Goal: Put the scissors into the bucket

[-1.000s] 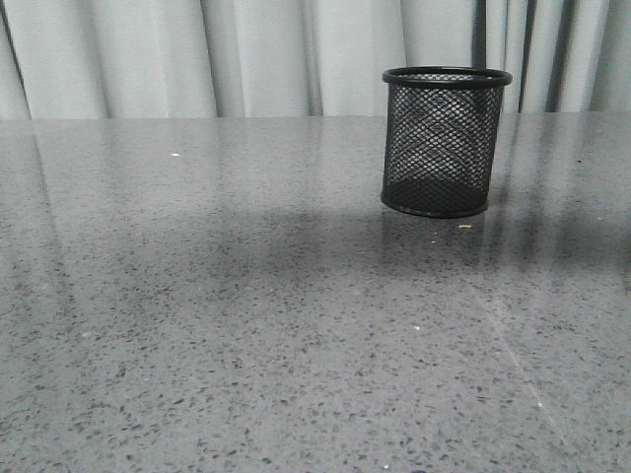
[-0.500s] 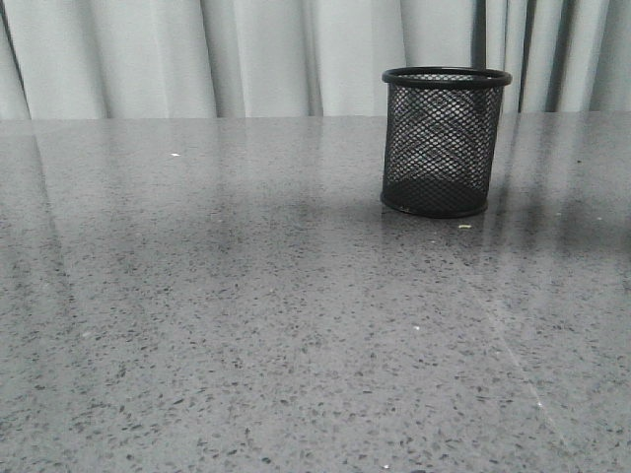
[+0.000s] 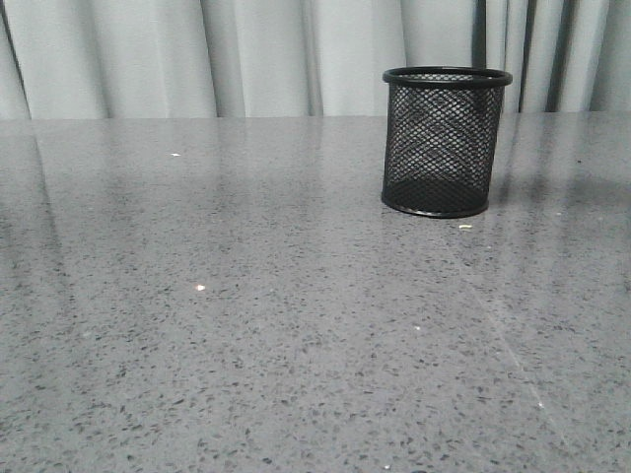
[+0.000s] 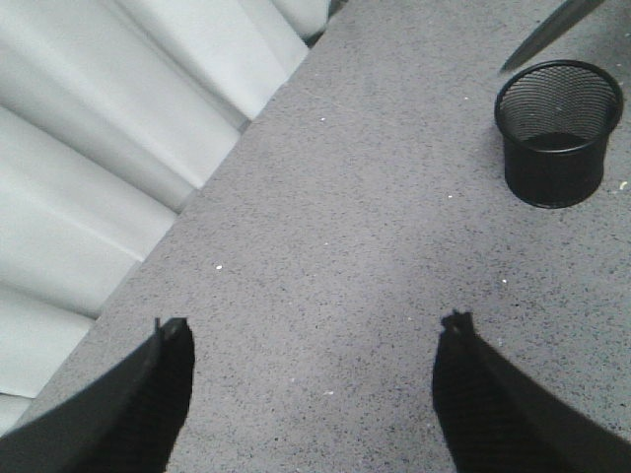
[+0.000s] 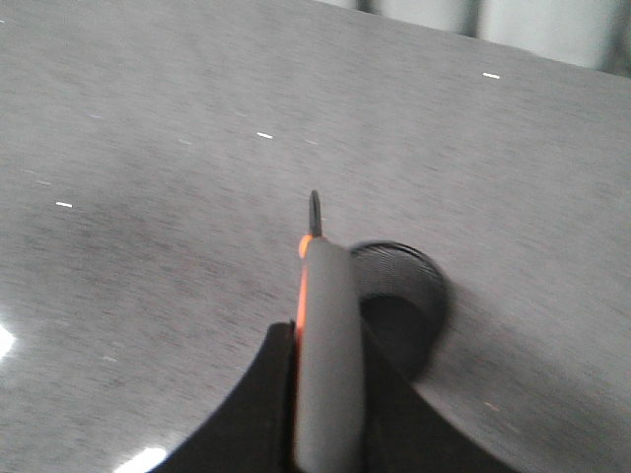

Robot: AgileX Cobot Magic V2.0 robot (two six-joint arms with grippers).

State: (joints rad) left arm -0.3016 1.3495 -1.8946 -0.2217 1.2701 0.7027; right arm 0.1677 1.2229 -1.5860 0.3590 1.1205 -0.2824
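Note:
The bucket (image 3: 447, 143), a small black wire-mesh cup, stands upright on the grey table at the right rear. My right gripper (image 5: 330, 340) is shut on the scissors (image 5: 328, 325), clamping the grey, orange-lined handle, with the dark blade tip pointing down at the table. The bucket (image 5: 406, 296) lies below, just beside the blade line. This view is blurred. My left gripper (image 4: 315, 330) is open and empty above bare table. The bucket (image 4: 558, 133) is far from it, with the scissors' blade tip (image 4: 552, 34) beyond it. Neither gripper shows in the front view.
The speckled grey table (image 3: 246, 325) fills the front view. Pale curtains (image 3: 197, 54) hang behind its far edge and also run along the table edge in the left wrist view (image 4: 108, 148). A small crumb (image 3: 464, 227) lies by the bucket's base.
A dark shadow across the middle of the table has faded away in the front view, and a bright glint now shows on the table. The bucket has not moved.

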